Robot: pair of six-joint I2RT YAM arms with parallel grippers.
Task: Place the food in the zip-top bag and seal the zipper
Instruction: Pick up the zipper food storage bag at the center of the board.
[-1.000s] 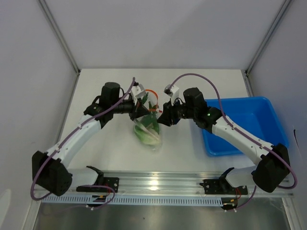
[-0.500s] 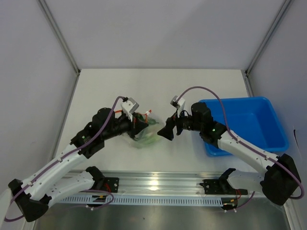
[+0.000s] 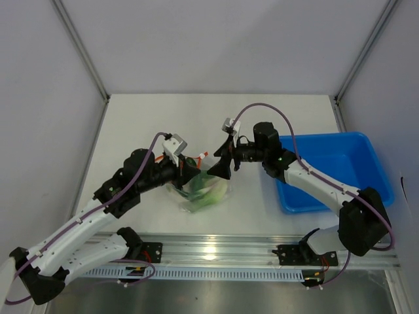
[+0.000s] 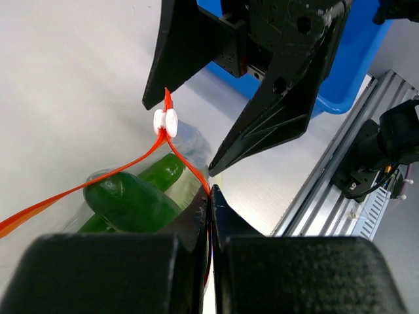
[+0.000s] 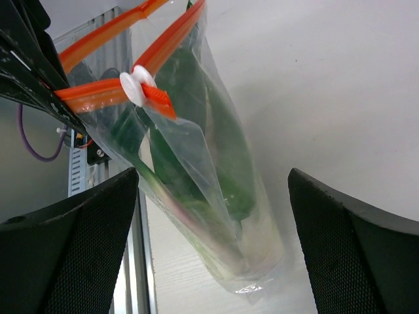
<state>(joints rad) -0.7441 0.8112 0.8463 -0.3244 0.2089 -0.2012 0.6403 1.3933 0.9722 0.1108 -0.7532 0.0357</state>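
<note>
The bag (image 3: 208,190) sits near the middle of the table (image 3: 144,124), a little toward 6 o'clock. The food (image 3: 204,194) is inside it, dark green pieces and paler stalks showing through the clear plastic. The bin (image 3: 340,163) stands at 3 o'clock from the bag, well apart from it.

The left tool (image 3: 192,173) comes in at 9 o'clock of the bag's mouth. In the left wrist view the left tool (image 4: 209,196) is fully closed, pinching one strand of the zipper (image 4: 186,163) between its fingers. From the white slider (image 4: 165,121) two orange strands run apart, one into this grip and the other off to the 8 o'clock edge, so the mouth gapes between them over a green piece of food (image 4: 131,196).

The right tool (image 3: 219,167) is at 1 o'clock of the bag, jaws spread wide and holding nothing. In the right wrist view the right tool (image 5: 213,171) has the bag (image 5: 216,196) hanging between its fingers (image 5: 72,242), touching neither. The slider (image 5: 136,88) sits on the zipper (image 5: 91,93) at 11 o'clock. The bag's closed end lies at 6 o'clock, down by the table.
</note>
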